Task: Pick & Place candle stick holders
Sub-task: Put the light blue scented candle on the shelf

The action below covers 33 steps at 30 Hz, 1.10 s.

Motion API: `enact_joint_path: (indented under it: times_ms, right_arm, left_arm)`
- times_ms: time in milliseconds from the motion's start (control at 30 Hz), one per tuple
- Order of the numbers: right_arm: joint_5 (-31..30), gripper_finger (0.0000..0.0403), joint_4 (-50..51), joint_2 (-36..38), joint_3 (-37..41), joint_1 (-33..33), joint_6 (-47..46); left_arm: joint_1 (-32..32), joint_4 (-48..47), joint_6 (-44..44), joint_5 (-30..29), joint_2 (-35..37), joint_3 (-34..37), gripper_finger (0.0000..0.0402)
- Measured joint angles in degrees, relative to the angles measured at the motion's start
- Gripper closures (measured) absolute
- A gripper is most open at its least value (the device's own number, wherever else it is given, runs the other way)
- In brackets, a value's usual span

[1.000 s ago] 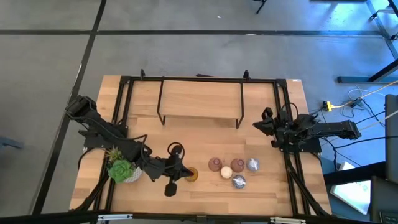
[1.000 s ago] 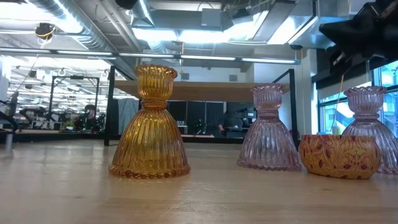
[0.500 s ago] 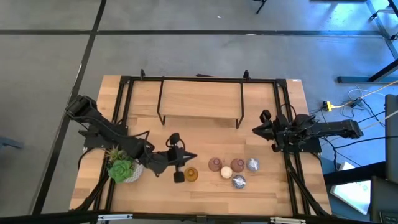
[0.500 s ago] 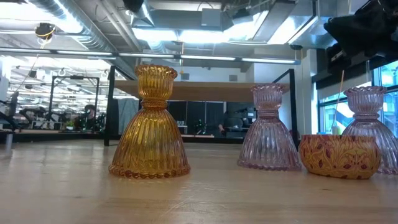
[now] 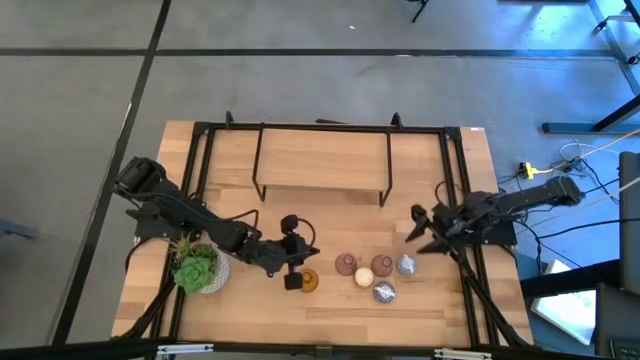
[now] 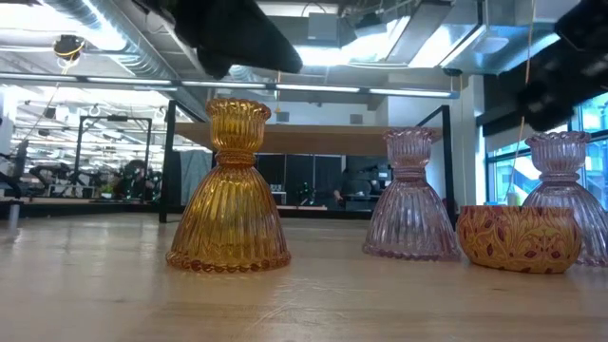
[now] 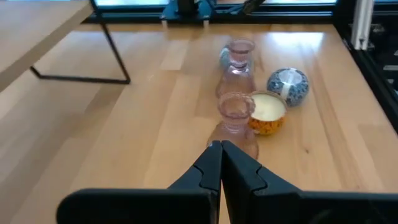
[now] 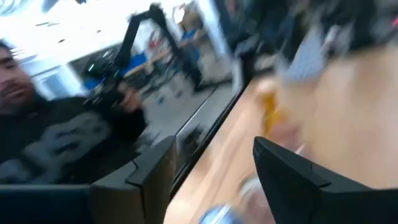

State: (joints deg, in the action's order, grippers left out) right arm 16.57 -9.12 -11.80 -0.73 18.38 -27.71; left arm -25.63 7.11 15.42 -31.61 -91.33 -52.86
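Amber candle stick holder (image 5: 308,281) stands upright directly under the left claw (image 5: 291,267), fingers together, while the right claw (image 5: 424,232), fingers apart, hangs farther off.

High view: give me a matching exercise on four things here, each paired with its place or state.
Things:
1. amber holder
2. plant
3. left gripper
4. right gripper

Place or state:
a. open, off to the right of the row
b. standing at the left end of the row
c. shut
d. green, leftmost of all

Pairs: 1-b, 2-d, 3-c, 4-a
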Motion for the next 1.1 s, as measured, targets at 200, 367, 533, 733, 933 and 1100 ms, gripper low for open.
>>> enact_joint_path:
  times_ms: [200,367,533,733,933,1100]
  right_arm:
    - [-11.7,0.0178,-5.4,-5.6,0.0,15.0,-3.6]
    - [-27.0,0.0178,-9.4,-12.4,-2.5,27.6,6.3]
    - [-36.5,0.0175,-10.5,-20.2,-5.1,34.9,10.9]
    - [-39.2,0.0153,-10.7,-27.2,-6.2,36.4,8.8]
    - [-39.0,0.0152,-13.6,-28.0,-6.3,36.4,6.2]
    - [-40.1,0.0153,-15.9,-28.0,-6.3,36.3,6.7]
  left_arm:
    - [-0.2,2.5,-3.9,0.0,0.0,0.0,0.04]
    - [0.0,3.0,-5.6,0.0,0.0,0.0,0.04]
    - [0.0,3.3,-5.7,-0.1,0.0,0.0,0.04]
    - [0.0,3.3,-5.7,-0.1,0.0,0.0,0.04]
    - [0.3,3.8,-7.8,-0.4,0.0,0.0,0.04]
    - [1.0,3.9,-9.2,-0.3,0.0,0.0,0.04]
